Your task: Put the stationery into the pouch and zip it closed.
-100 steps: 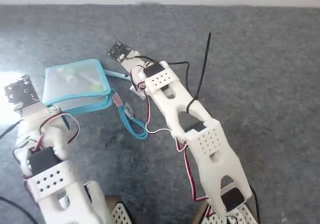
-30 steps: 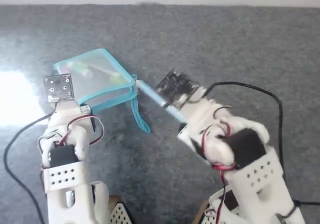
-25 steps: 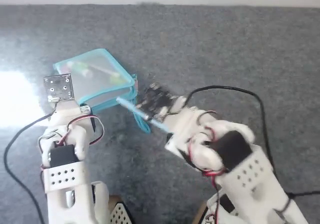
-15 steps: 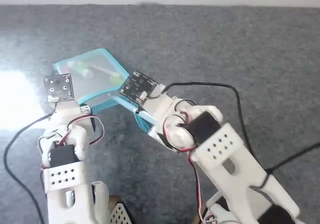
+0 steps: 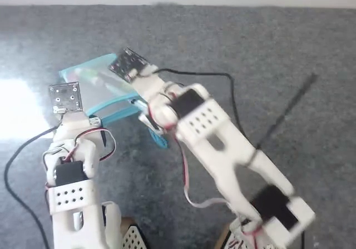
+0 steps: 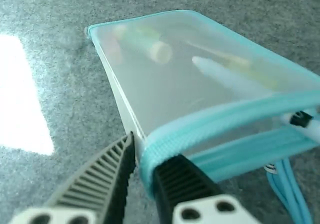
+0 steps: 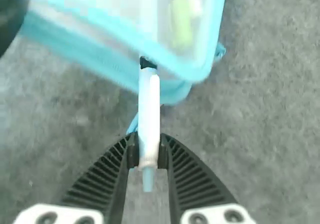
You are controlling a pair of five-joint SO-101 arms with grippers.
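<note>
The translucent pouch (image 5: pixel 92 85) with a teal zipper rim lies on the grey mat, mouth toward the arms. My left gripper (image 6: pixel 146 171) is shut on the pouch's (image 6: pixel 175 89) zipper edge at one corner and holds the mouth up. My right gripper (image 7: pixel 148 151) is shut on a pale blue pen (image 7: pixel 148 109). The pen's tip is inside the pouch, and a black mark on its barrel sits at the pouch's (image 7: pixel 150 14) open rim. That mark (image 6: pixel 301 119) also shows at the mouth in the left wrist view. Inside the pouch lie another pen (image 6: pixel 220 76) and a pale cylinder (image 6: pixel 155 49).
A teal strap (image 5: pixel 158 138) trails from the pouch corner onto the mat, under the right arm (image 5: pixel 194 121). The left arm (image 5: pixel 69 171) stands at the near left. Bare grey mat stretches to the right and behind.
The right arm has lifted the pen from the mat right of the pouch up to its mouth. The left arm and the pouch have shifted a little to the right.
</note>
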